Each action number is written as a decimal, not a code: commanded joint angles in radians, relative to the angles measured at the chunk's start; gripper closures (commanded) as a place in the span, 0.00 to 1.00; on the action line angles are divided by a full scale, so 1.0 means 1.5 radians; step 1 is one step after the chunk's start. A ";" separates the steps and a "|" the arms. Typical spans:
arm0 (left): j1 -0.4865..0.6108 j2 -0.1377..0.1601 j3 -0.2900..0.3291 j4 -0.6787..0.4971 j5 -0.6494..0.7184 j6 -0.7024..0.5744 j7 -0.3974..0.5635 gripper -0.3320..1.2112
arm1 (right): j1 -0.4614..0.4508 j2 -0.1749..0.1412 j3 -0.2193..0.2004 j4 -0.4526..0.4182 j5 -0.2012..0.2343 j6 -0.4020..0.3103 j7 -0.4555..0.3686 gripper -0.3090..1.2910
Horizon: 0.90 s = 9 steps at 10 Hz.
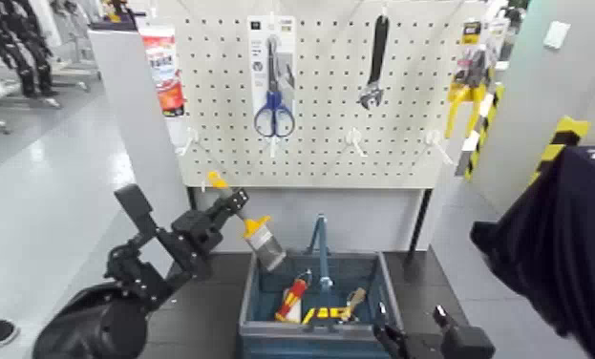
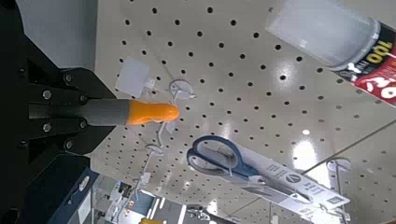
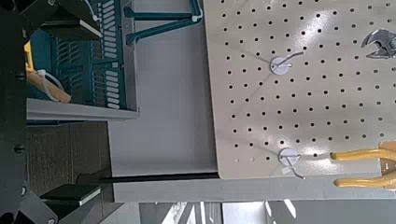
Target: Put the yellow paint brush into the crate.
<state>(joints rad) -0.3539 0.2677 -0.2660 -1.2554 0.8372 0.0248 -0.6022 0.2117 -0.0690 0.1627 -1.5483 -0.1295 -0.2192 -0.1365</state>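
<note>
While clamped on yellow paint brush (image 1: 246, 221), left tool (image 1: 226, 206) hovers above crate (image 1: 263, 286) edge.

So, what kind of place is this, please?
Probably a workshop or tool-handling test area: a white pegboard carries hung blue-handled scissors and a wrench, and a tool crate sits below it, where the left gripper holds the yellow paint brush.

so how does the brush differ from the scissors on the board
The brush is held slanting in the left claw, bristles down above the crate's left end; the scissors hang straight on the pegboard in a pack. The brush has a grey handle with a yellow tip; the scissors have blue loop handles. Both are small hand tools.
</note>
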 commanded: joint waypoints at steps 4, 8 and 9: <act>-0.013 -0.015 -0.105 0.104 0.073 -0.013 0.011 0.99 | 0.000 0.001 0.003 0.003 -0.003 -0.003 0.000 0.28; -0.030 -0.016 -0.135 0.127 0.079 0.027 0.031 0.99 | -0.001 0.001 0.004 0.004 -0.004 -0.003 0.000 0.28; -0.031 -0.017 -0.141 0.130 0.087 0.033 0.033 0.99 | -0.001 0.001 0.004 0.005 -0.005 -0.003 0.000 0.28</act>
<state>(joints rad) -0.3993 0.2432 -0.4715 -1.0630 0.9621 0.0694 -0.5517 0.2101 -0.0675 0.1688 -1.5412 -0.1359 -0.2240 -0.1365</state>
